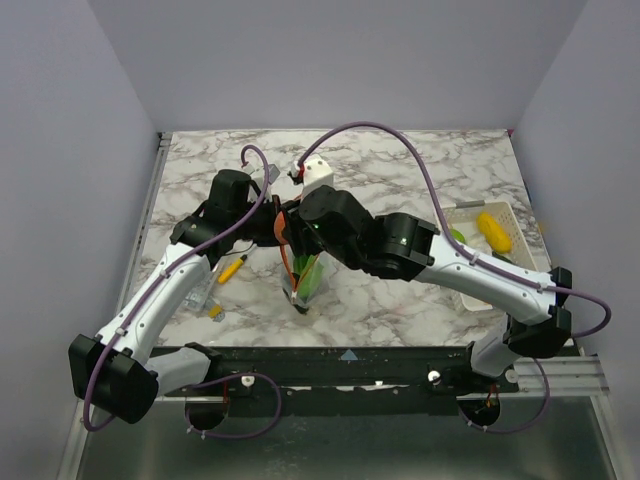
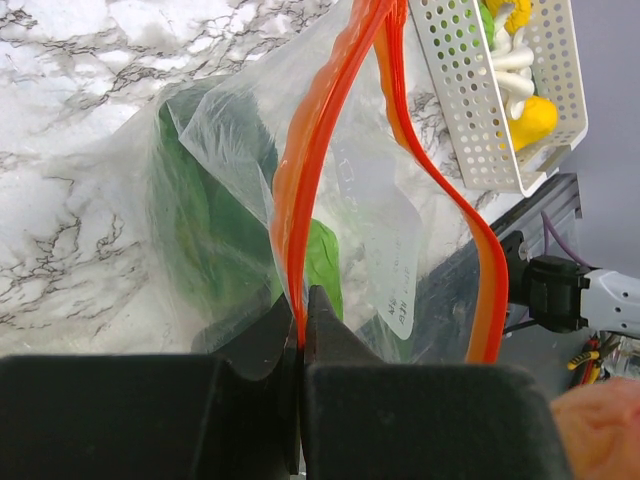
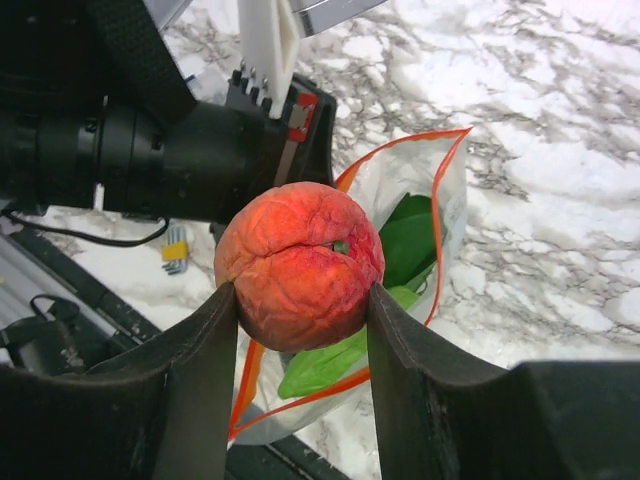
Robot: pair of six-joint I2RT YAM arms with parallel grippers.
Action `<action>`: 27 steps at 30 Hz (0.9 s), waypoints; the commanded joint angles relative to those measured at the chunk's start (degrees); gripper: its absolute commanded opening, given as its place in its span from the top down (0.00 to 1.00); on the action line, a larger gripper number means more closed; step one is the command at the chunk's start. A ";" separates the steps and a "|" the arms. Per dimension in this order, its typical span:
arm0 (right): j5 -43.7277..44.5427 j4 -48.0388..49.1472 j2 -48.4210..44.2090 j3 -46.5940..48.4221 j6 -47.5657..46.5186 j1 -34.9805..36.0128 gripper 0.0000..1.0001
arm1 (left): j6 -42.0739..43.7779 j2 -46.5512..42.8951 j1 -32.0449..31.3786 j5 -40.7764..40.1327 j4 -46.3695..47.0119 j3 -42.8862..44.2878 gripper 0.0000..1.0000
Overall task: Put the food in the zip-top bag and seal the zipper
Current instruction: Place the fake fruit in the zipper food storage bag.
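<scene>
Right wrist view: your right gripper [image 3: 300, 300] clamps the peach [image 3: 298, 262] above the open zip-top bag [image 3: 450, 200], leafy green [image 3: 405, 240] inside. Your left gripper [image 2: 303, 305] is pinched tight on the zipper [image 2: 318, 140], mid-table.

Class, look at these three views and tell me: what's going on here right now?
The left gripper pinches the zipper strip, holding the zip-top bag up. The right gripper grips the peach over its open mouth. A leafy green vegetable is already inside; more food sits in the white tray.
</scene>
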 commanded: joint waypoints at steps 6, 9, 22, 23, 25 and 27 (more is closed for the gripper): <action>10.55 7.80 -1.56 -10.37 -3.15 -0.01 0.98 | 0.47 -1.01 -0.27 -0.25 0.80 0.00 1.00; 14.28 8.22 -1.81 -13.11 -2.42 0.02 0.86 | 0.41 -1.35 -0.27 -0.49 0.81 0.00 1.00; 17.27 4.32 3.02 -8.47 -2.00 -0.02 0.22 | 0.64 -1.61 -0.23 -0.90 0.78 0.02 1.00; 17.68 3.62 3.37 -7.95 -1.54 0.02 0.21 | 0.64 -1.68 -0.26 -1.01 0.81 0.01 1.00; 18.18 2.70 3.39 -6.95 -0.96 0.03 0.21 | 0.64 -1.62 -0.25 -1.08 0.76 0.00 1.00; 18.68 2.75 2.40 -7.08 -0.54 -0.05 0.21 | 0.64 -1.57 -0.22 -1.11 0.78 -0.01 1.00</action>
